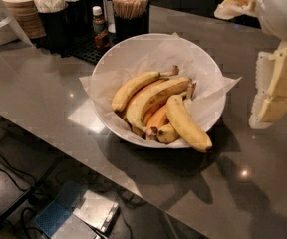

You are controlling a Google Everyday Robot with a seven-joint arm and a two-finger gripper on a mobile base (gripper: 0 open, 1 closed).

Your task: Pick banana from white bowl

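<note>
In the camera view, you have nothing picked yet. The banana (184, 121) lies in the white bowl (114, 126) on its near right side, with its tip reaching over the rim, next to the other bananas (148, 96). By my reading, the whole reach, grasp and lift is left to do. The gripper (270, 98) hangs at the right edge above the counter (44, 93), well apart from the bowl. It is spread open.
</note>
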